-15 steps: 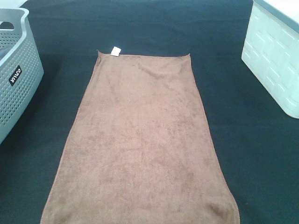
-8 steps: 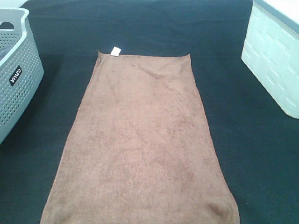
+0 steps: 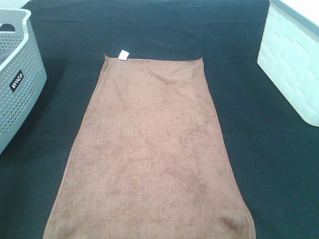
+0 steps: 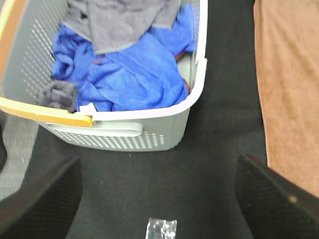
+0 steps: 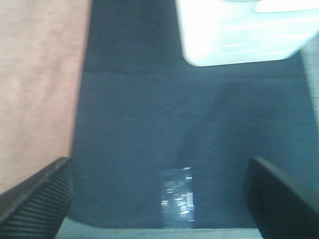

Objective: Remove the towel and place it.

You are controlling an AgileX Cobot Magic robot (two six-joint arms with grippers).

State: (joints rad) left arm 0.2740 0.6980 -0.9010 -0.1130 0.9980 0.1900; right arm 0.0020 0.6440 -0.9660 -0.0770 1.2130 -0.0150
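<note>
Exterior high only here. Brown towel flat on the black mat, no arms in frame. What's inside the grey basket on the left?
Observer: Left wrist view shows the grey basket holding crumpled blue cloth with a grey cloth on top.
Operator: Left gripper state?
Observer: The left gripper is open, empty, over bare mat between the basket and the brown towel.
Operator: And the right?
Observer: The right gripper is open too, over mat between the towel's edge and the white bin. That view is blurred.
</note>
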